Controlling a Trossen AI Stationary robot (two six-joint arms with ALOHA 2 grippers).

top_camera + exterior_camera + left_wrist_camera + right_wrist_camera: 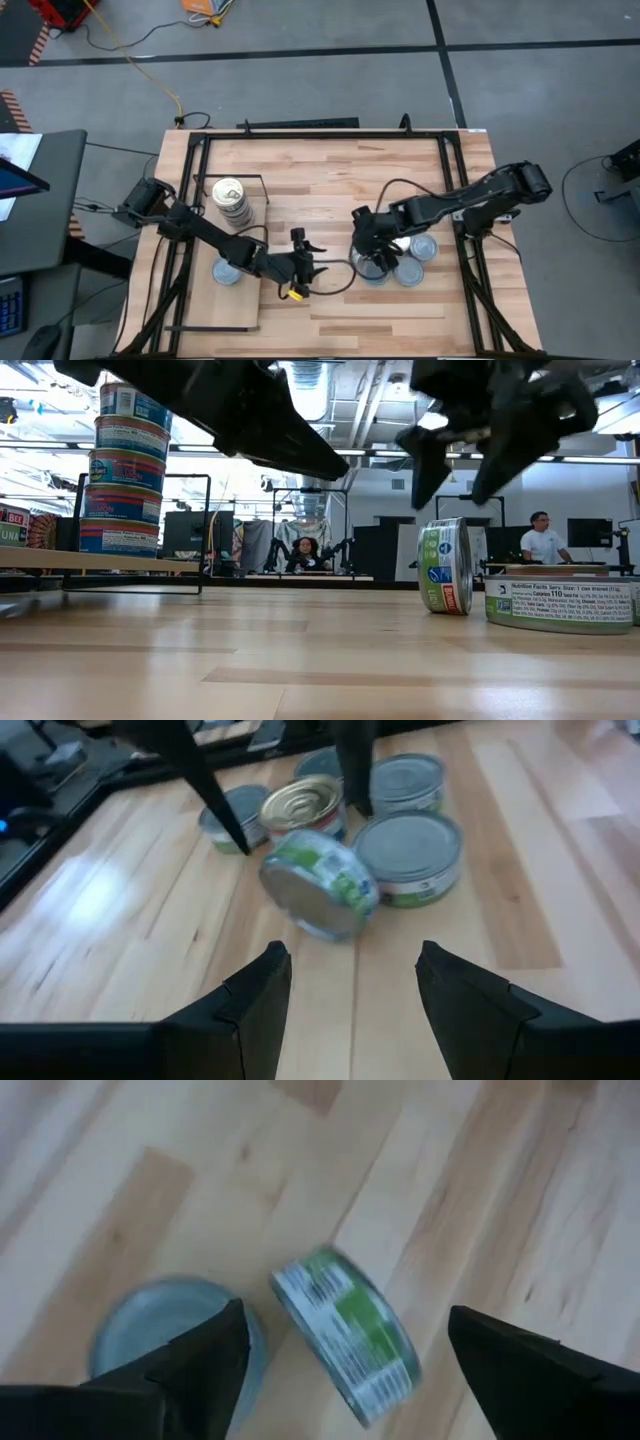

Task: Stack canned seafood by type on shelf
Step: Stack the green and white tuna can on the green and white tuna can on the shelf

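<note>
Left wrist view: the left gripper (pixel 350 995), fingers spread and empty, faced a green-labelled tin (pixel 318 885) tipped on edge beside flat tins (pixel 407 855). Above them hung the right gripper (pixel 371 252), fingers spread. Farther off, a tin stack (pixel 231 201) stood on the shelf (pixel 232 300).

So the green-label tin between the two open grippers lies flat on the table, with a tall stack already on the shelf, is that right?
Not quite: the green-label tin stands on its edge, not flat; the low view shows it. The right gripper and the left gripper are open, and the tall stack is on the shelf.
</note>
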